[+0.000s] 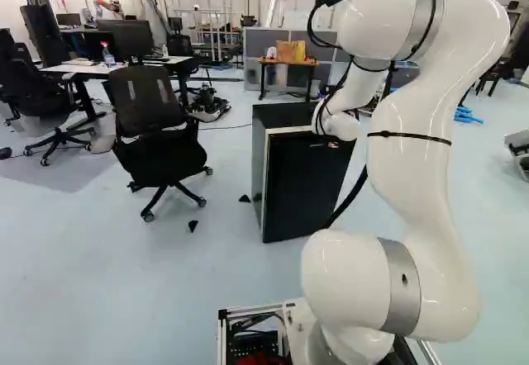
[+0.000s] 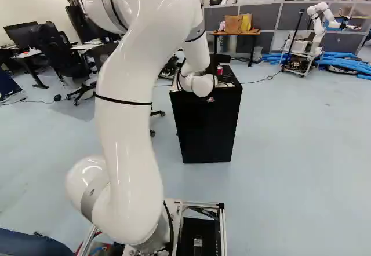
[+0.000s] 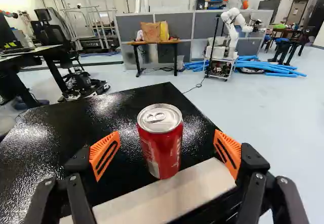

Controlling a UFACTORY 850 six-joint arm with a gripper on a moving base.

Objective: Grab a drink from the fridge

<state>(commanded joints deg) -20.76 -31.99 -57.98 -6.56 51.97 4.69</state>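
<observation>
Your hand is spread wide, probably so that red can at 12 o'clock atop the fridge slots in.

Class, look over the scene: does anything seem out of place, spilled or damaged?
A red metal drink can stands upright on top of the black box-shaped fridge, though drinks belong inside. Two small black pieces lie on the pale floor, perhaps dropped. No spill or dent shows.

fridge pt-hidden bhnd arm, l base vw
</observation>
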